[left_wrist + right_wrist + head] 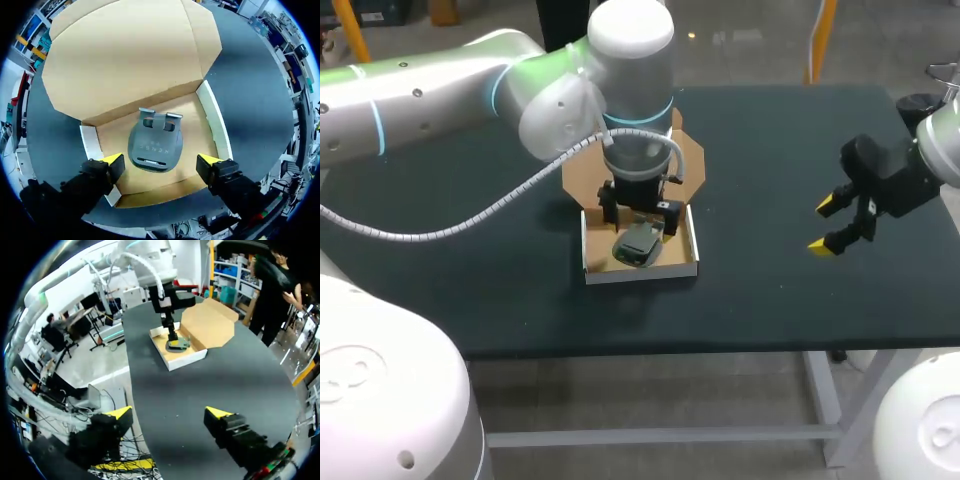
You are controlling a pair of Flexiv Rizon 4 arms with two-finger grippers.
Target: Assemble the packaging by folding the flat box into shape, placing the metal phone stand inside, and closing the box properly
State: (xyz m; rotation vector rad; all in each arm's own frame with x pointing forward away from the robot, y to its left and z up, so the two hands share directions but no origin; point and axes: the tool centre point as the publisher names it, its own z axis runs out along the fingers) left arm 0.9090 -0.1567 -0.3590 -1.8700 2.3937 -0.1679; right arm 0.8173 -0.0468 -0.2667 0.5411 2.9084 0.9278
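Phone stand (154, 145) clear of box walls (216, 125)

One box (640, 272), one phone stand (155, 145), two grippers, left gripper (160, 161) and right gripper (826, 226), one table (770, 300).

Bright even light, soft shadows, little glare

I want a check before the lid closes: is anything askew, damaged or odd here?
Nothing stands out. The grey metal phone stand sits squarely inside the white-walled brown cardboard box, between its side walls. The lid flap lies open and looks undamaged.
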